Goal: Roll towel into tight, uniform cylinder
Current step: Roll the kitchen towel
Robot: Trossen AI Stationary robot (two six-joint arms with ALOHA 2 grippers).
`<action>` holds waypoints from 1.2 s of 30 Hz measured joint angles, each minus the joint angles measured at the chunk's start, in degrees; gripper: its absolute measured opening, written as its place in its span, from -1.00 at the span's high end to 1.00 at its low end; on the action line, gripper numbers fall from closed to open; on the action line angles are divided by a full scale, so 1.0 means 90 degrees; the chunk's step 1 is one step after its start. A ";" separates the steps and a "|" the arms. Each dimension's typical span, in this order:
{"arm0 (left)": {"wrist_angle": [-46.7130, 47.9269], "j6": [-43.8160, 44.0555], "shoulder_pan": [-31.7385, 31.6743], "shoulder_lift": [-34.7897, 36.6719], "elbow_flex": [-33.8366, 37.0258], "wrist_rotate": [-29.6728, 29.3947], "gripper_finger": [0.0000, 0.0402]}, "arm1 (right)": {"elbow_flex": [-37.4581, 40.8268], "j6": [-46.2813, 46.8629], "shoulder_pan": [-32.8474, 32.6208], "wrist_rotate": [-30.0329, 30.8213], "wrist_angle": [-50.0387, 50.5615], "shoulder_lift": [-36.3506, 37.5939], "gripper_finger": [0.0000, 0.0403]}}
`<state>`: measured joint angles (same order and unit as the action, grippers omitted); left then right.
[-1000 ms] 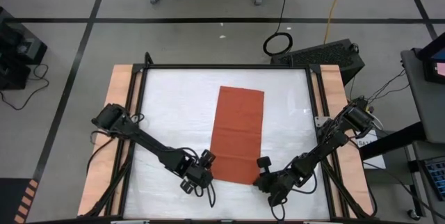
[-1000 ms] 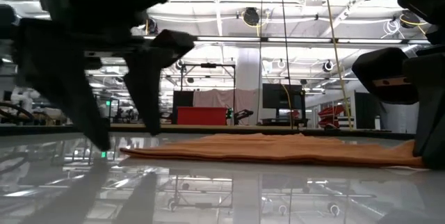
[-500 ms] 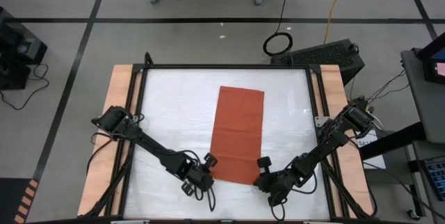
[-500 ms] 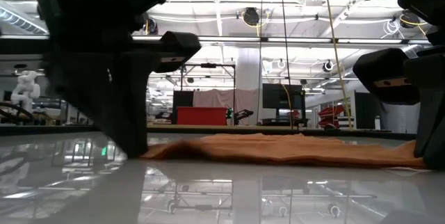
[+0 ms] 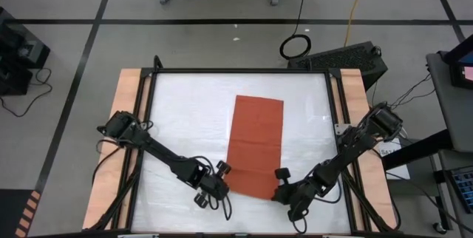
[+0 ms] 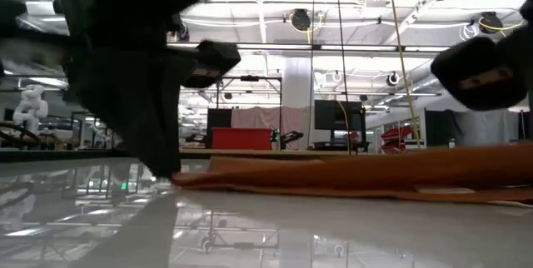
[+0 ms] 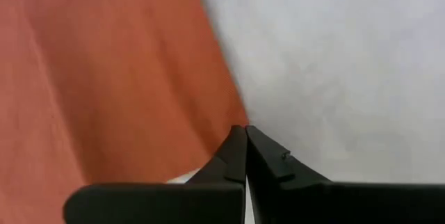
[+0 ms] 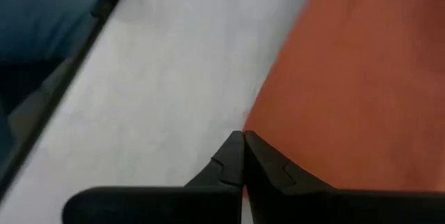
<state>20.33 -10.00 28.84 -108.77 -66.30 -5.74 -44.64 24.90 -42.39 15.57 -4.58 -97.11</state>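
Grippers sat at the two near corners of the towel (image 5: 255, 145), both low on the white bench (image 5: 185, 120). The left gripper (image 5: 222, 187) had its fingers (image 7: 236, 156) pressed together, their tips meeting right at the towel's near left corner; in the left wrist view the rust-orange edge ran down to the point where the tips met, so the corner looked pinched between them, though the cloth inside the grip could not be seen. The right gripper (image 5: 279, 191) was likewise closed, its fingers (image 8: 242, 156) touching along their length at the towel's near right corner, with the orange edge ending at the tips in the right wrist view.

The towel lay as a long rectangle at the middle of the bench, slightly right of centre, its long sides running away from the arms and its far short edge well short of the bench's far rim. It lay flat and unrolled over most of its length. In the low view its near edge (image 6: 350, 181) rose off the surface towards the right side, where the right arm (image 6: 487, 72) stood higher, while at the left it stayed down on the bench beside the left arm (image 6: 133, 76).

Both dark arms reached in from the bench's side rails, angled towards each other.
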 joint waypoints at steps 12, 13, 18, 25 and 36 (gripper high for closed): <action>-0.0422 0.0416 -0.0079 0.0631 -0.0002 0.0213 1.00 | -0.0005 0.0013 -0.0039 -0.0062 0.0787 0.0495 0.74; -0.0380 0.0418 -0.0089 0.0625 -0.0002 0.0213 1.00 | -0.0005 -0.0039 -0.0056 -0.0054 0.0789 0.0446 0.68; -0.0376 0.0465 -0.0090 0.0580 -0.0002 0.0212 1.00 | -0.0005 -0.0347 -0.0154 0.0079 0.0751 0.0247 0.37; -0.0378 0.0467 -0.0085 0.0580 -0.0002 0.0212 1.00 | -0.0002 -0.0661 -0.0344 0.0453 0.0770 0.0001 0.14; -0.0405 0.0525 -0.0121 0.0580 -0.0002 0.0210 1.00 | -0.0022 -0.0642 -0.0299 0.0347 0.0593 -0.0404 0.27</action>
<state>16.68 -5.28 27.75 -103.55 -66.32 -3.86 -44.84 19.12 -45.08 18.69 0.76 -100.75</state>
